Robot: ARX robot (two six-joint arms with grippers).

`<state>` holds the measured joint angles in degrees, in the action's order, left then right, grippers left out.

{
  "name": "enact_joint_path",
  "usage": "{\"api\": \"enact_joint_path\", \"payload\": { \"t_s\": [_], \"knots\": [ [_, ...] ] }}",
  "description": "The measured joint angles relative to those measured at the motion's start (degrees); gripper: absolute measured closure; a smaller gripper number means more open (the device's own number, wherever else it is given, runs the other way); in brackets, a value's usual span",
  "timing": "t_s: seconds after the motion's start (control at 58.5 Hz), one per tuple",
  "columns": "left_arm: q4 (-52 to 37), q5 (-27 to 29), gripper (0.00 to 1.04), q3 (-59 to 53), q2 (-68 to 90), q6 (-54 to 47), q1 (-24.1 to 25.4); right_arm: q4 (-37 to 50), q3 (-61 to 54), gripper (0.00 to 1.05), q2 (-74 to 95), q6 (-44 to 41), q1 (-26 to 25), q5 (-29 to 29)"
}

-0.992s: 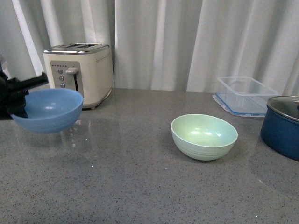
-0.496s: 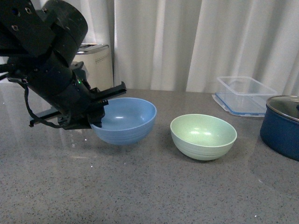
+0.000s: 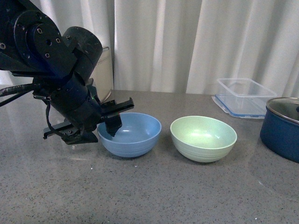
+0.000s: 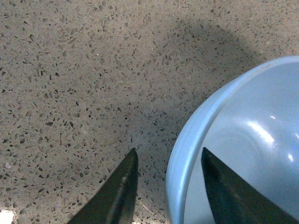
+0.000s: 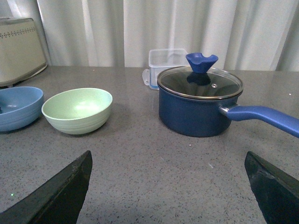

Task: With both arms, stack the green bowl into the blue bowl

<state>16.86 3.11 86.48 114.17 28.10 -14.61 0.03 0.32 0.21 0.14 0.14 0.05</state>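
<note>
The left gripper (image 4: 168, 151) is straddling the left rim of the blue bowl (image 3: 133, 135), jaws parted; that bowl is sitting just left of the green bowl (image 3: 203, 138); the right gripper (image 5: 168, 158) is gaping wide

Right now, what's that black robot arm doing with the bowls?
The robot's left gripper has its jaws open astride the rim of the light sky-blue round matte bowl, which sits on the grey speckled countertop beside the pale mint-green round matte bowl. The right gripper hangs open, away from both. Nothing is stacked yet.
</note>
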Motion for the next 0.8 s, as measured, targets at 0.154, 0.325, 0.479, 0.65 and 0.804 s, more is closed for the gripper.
{"api": "enact_joint_path", "payload": {
  "t_s": [0.154, 0.325, 0.479, 0.65, 0.804],
  "knots": [
    [-1.1, -0.9, 0.33, -2.4, -5.6, -2.8, 0.0, 0.0, 0.0, 0.10, 0.0, 0.0, 0.0, 0.0],
    [-13.4, -0.4, 0.05, -14.4, -24.9, -9.7, 2.0, 0.0, 0.0, 0.10, 0.0, 0.0, 0.0, 0.0],
    [-33.9, 6.5, 0.24, -29.9, -40.1, -19.1, 4.3, 0.0, 0.0, 0.10, 0.0, 0.0, 0.0, 0.0],
    [-46.6, 5.1, 0.56, -48.0, -45.9, -25.9, 6.6, 0.0, 0.0, 0.10, 0.0, 0.0, 0.0, -0.1],
    [-51.3, 2.8, 0.88, -59.4, -52.3, -27.2, 8.3, 0.0, 0.0, 0.10, 0.0, 0.0, 0.0, -0.1]
  ]
}}
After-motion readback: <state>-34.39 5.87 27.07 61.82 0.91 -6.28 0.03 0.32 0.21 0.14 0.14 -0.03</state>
